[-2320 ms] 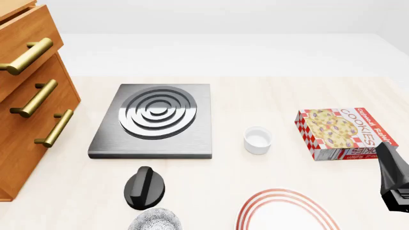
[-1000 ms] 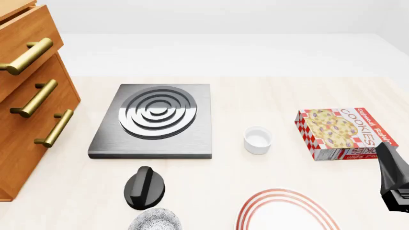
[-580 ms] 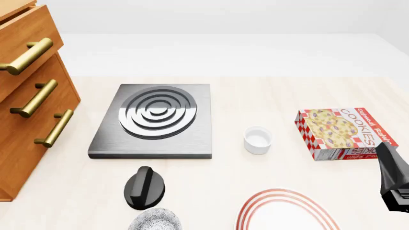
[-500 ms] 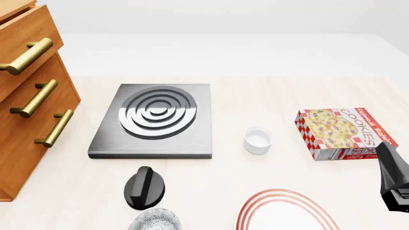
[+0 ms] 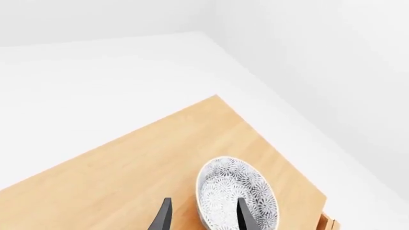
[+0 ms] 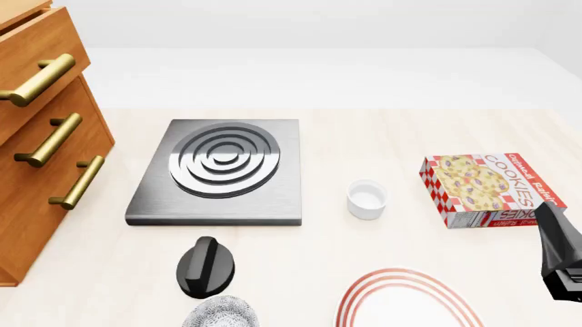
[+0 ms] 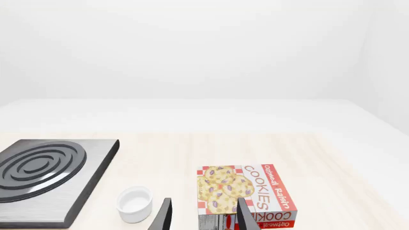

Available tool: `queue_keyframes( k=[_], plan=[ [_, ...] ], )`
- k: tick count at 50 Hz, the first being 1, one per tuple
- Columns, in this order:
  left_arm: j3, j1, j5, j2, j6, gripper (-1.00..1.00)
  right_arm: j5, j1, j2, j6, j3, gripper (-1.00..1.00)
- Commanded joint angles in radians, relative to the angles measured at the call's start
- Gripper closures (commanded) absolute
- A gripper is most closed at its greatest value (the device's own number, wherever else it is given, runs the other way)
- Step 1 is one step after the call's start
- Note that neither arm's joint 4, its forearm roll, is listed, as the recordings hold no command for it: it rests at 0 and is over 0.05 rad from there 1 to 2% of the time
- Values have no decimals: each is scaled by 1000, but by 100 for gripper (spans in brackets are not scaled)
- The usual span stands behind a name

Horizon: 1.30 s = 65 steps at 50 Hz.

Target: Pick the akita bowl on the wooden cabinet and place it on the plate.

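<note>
The akita bowl (image 5: 238, 196) sits on the flat top of the wooden cabinet (image 5: 128, 177), close to one corner and near its edge, upright and empty. The left pincer (image 5: 203, 216) hovers above it with its two fingers spread; one fingertip lies over the bowl's inside, the other over the bare wood just beside the rim, so the jaws straddle the rim without touching it as far as I can tell. This looks like the approach before the grasp: the bowl is not yet lifted.

The next move, I judge, is to lower until the rim sits well between the fingers, then close on it and lift straight up, taking care not to nudge the bowl off the nearby edge.

Down on the bench, the plate (image 6: 409, 303) waits at the near edge, partly cut off. A second speckled bowl (image 6: 221, 313) lies near it, not the one wanted. The right pincer (image 7: 203, 216) hangs idle, fingers spread, above the cookie box (image 7: 246, 191).
</note>
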<state>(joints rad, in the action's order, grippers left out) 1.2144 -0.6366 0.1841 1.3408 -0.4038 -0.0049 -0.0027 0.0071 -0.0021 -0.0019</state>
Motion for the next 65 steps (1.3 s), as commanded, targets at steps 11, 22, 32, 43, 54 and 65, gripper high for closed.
queue_keyframes(
  k=[11, 22, 32, 43, 54, 65],
  plan=[
    [-1, -1, -6, 6, 25, 100, 0, 0, 0, 0, 0, -100],
    [-40, -75, -80, -64, 33, 100, 0, 0, 0, 0, 0, -100],
    [-17, -31, -44, -117, 3, 100, 0, 0, 0, 0, 0, -100],
    [19, 17, 24, -183, -48, 100, 0, 0, 0, 0, 0, -100],
    [36, 47, 49, -212, -71, 100, 0, 0, 0, 0, 0, -100],
    [38, 112, 84, -236, -121, 100, 0, 0, 0, 0, 0, -100]
  ],
)
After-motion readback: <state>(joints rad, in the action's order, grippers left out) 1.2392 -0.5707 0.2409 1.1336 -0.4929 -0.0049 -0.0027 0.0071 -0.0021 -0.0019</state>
